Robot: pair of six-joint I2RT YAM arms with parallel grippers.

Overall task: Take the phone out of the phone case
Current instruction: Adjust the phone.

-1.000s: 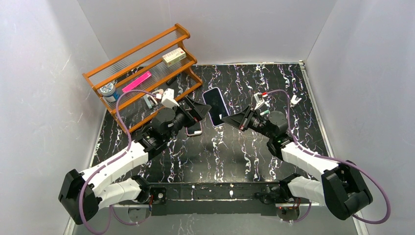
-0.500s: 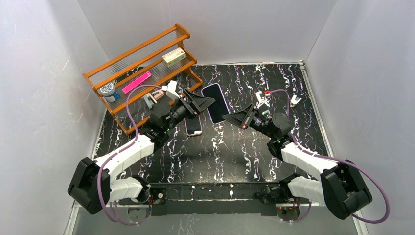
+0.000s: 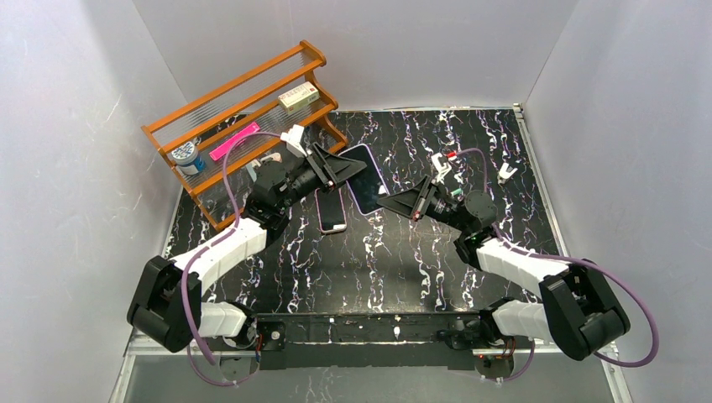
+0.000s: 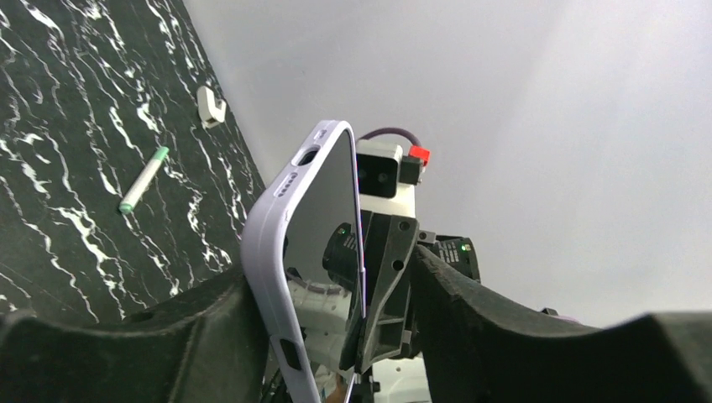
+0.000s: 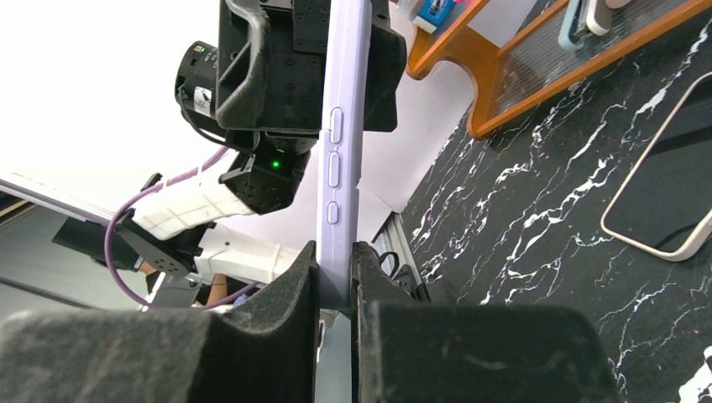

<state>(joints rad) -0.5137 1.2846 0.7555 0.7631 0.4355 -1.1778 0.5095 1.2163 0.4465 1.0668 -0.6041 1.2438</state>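
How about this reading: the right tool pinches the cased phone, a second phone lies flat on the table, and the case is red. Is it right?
Not quite. The case is lilac, not red, as the right wrist view shows. The rest holds: the right tool pinches it, and a second phone lies flat on the table.
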